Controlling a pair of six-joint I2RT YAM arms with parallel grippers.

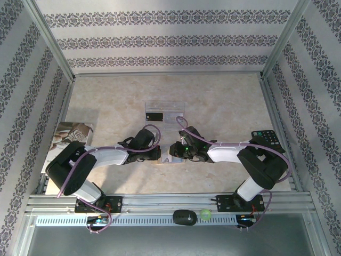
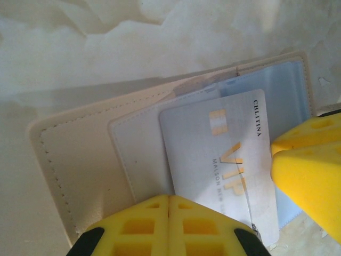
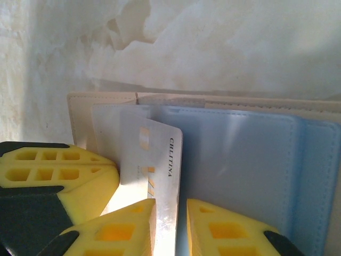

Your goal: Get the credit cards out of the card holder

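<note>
The tan card holder (image 1: 169, 160) lies open on the table between my two grippers, showing its pale blue-grey inside (image 3: 250, 154). A pale whitish-grey credit card (image 2: 213, 154) sticks well out of its pocket. My left gripper (image 2: 169, 198) is shut on the holder's inner leaf (image 2: 138, 154), right beside the card's corner. My right gripper (image 3: 170, 205) stands slightly open, with the card's long edge (image 3: 154, 149) in the gap. The black credit card (image 1: 154, 116) lies in the clear tray (image 1: 173, 106). From above, the left gripper (image 1: 157, 153) and right gripper (image 1: 175, 153) nearly touch.
A printed booklet (image 1: 66, 136) lies at the left edge and a black keypad device (image 1: 268, 137) at the right. A black oval object (image 1: 185, 217) and a green ball (image 1: 205, 215) rest on the front rail. Patterned walls enclose the table.
</note>
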